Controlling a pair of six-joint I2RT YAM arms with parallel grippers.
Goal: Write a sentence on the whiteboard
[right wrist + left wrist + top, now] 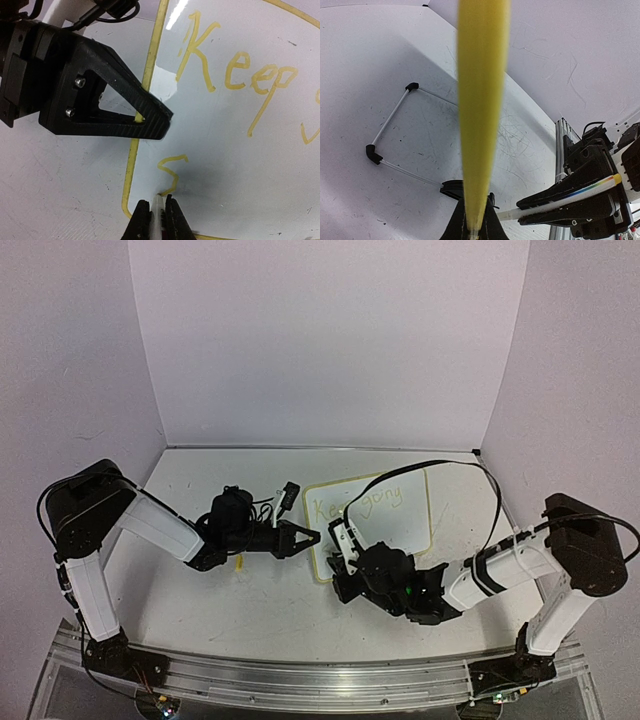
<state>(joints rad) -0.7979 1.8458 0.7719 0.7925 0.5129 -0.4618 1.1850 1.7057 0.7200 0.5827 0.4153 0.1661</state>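
Gripping a marker (158, 216) in the right claw (157, 201), pinched narrow, tip on the whiteboard (225, 165) directly beneath, at the second line of the sentence (260, 80). Probably light, stiff, slick — apt to skate. Best pinned at the rim by the left claw (305, 538) — shut on a yellow rod (480, 100).

Arms: two, left arm (160, 525) and right arm (500, 575).
Grippers: two, left gripper (312, 537) and right gripper (157, 212); two fingers each.
Markers: one, white marker (570, 195) in right gripper.
Whiteboard (405, 530): one.
Sentence (235, 75): two lines. Upper line, two words. Lower line, one letter S (172, 172).
Black corner pieces (372, 154) on thin rod frame (390, 117): two in view.
Rail (320, 680) at near edge: one.
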